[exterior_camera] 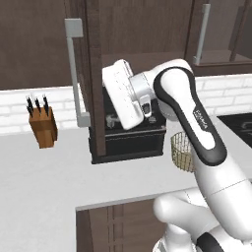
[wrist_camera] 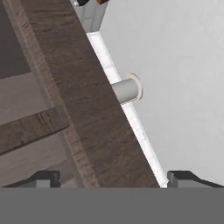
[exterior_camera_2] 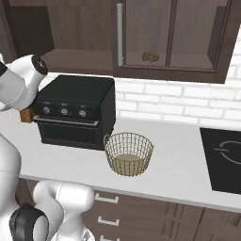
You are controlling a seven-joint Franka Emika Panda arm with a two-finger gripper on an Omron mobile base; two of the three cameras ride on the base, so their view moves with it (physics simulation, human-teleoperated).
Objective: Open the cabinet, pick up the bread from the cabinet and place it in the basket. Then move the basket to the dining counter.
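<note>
Jaws wide, straddling edge of open cabinet door (wrist_camera: 83, 109), tips either side, handle (wrist_camera: 127, 89) just ahead. Bread (exterior_camera_2: 150, 57) on cabinet shelf, well apart. Basket (exterior_camera_2: 128, 153) on worktop (exterior_camera_2: 179, 164) beside oven (exterior_camera_2: 75, 110). Arm lettering unreadable.

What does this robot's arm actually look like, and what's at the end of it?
The arm is built of smooth, rounded glossy white shells, with dark grey to black bands at the joints and small lettering along one dark strip. No loose cables show. It ends in a gripper with two small dark, squared-off finger tips.
</note>
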